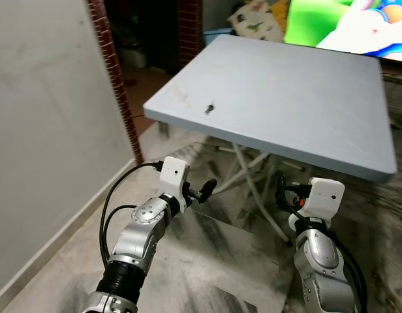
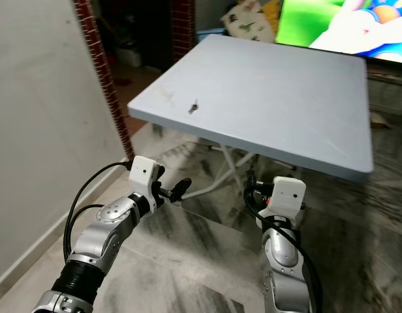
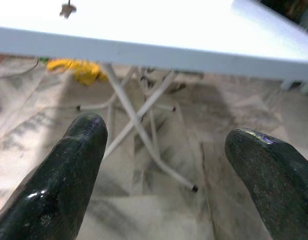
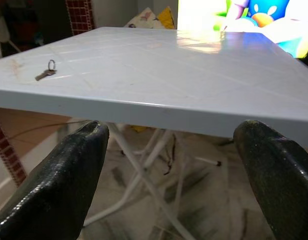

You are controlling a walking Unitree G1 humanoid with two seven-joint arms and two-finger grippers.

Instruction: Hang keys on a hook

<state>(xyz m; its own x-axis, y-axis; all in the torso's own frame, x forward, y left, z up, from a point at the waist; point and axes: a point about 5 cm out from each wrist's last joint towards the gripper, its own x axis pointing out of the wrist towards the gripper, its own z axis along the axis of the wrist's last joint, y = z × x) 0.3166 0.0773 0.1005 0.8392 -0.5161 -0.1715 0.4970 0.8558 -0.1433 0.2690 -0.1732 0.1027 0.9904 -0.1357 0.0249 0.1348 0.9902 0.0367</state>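
Keys lie flat near the bench's left front corner, both claws, left and right, spread apart below its edge; a flat, low grasp may slip.

I note the table top as smooth, pale plastic with a soft sheen, scuffed near its left edge. The key there reads as dull metal. The 2 fingers look glossy black; the floor is streaked stone.
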